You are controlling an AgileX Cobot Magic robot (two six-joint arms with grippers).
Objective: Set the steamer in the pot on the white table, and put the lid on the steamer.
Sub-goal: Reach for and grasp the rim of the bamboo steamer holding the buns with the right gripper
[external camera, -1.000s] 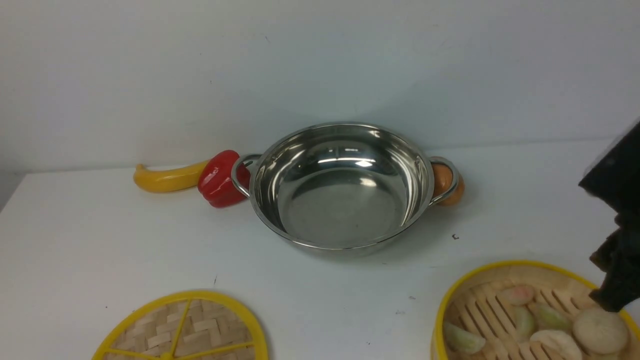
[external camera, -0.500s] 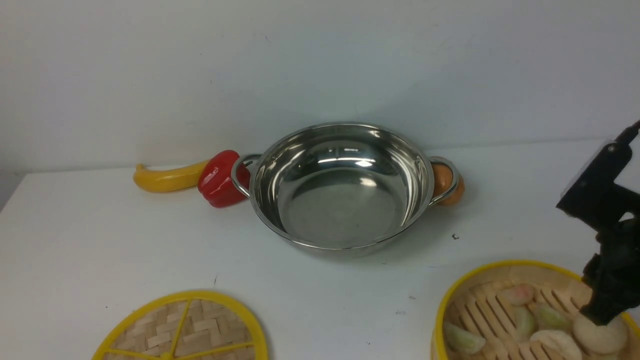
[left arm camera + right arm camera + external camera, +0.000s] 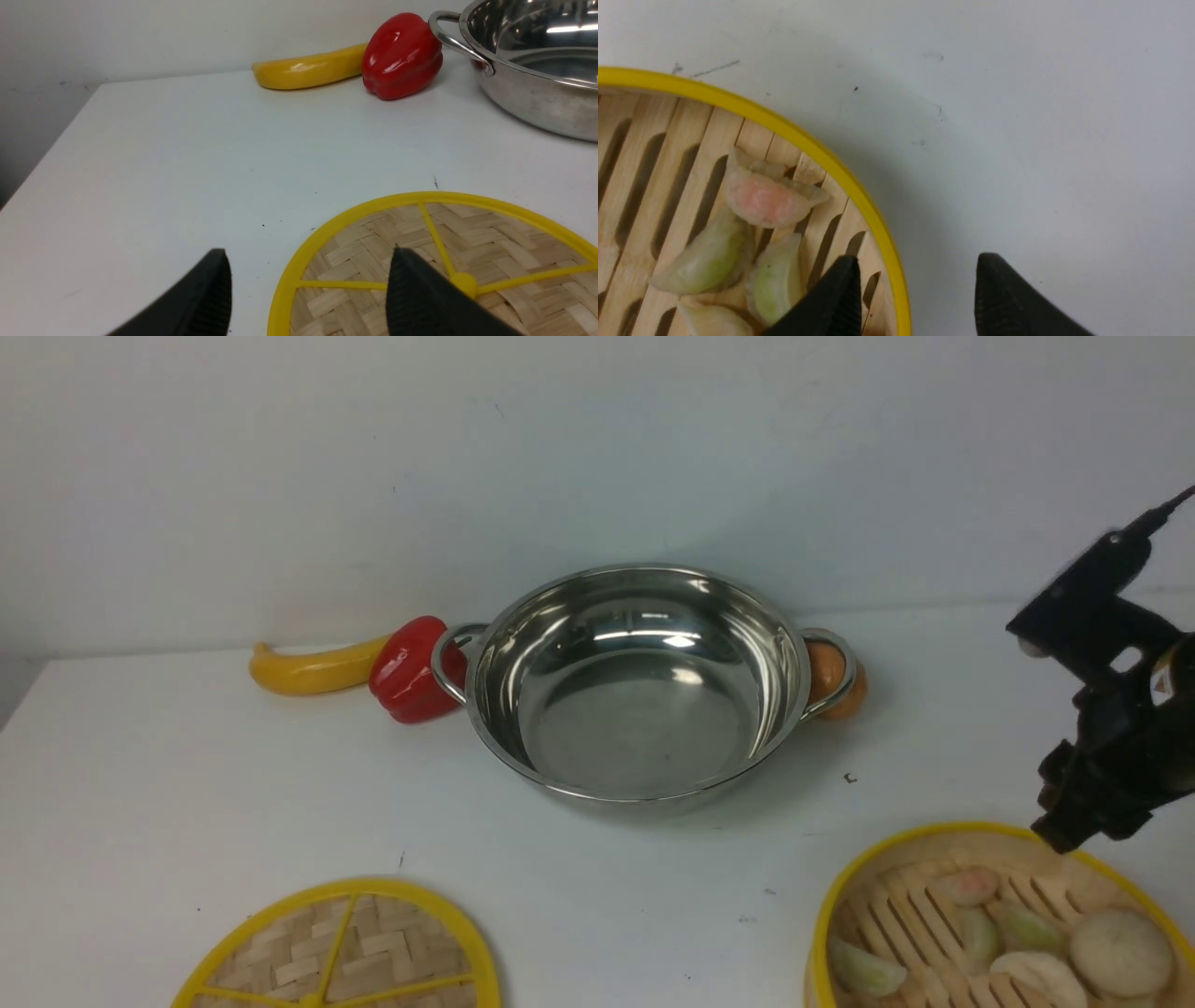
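Stainless steel pot [image 3: 644, 709] at the middle of the white table [image 3: 187, 784], upright and empty, one loop handle out to each side. Just beside its left handle, a red pepper [image 3: 411, 670]; beyond that, a banana [image 3: 313, 669] lying along the foot of the wall [image 3: 373, 476]. Behind the right handle, an orange round thing [image 3: 837, 683], partly hidden.

Steamer [image 3: 845, 877] at the near right corner of the front view, well apart from the pot, flat on the table and cut off by the frame edge. On its slatted floor, several pale pink and green dumplings [image 3: 966, 887] and a round bun [image 3: 1120, 952].

Right gripper [image 3: 1060, 835] over the far edge of the steamer, pointing down. Jaws parted and holding nothing. Seen from the right wrist, right gripper [image 3: 917, 261] straddling the yellow rim, one finger above the slats and the other above bare table. Impossible to tell whether either finger touches the basket.

Lid [image 3: 341, 952] flat on the table at the near left, well apart from both pot and steamer. Left gripper [image 3: 308, 254] out of the front view; from the left wrist, jaws wide apart and empty, well above the lid's edge, one finger above the weave near the hub and the other above the table.
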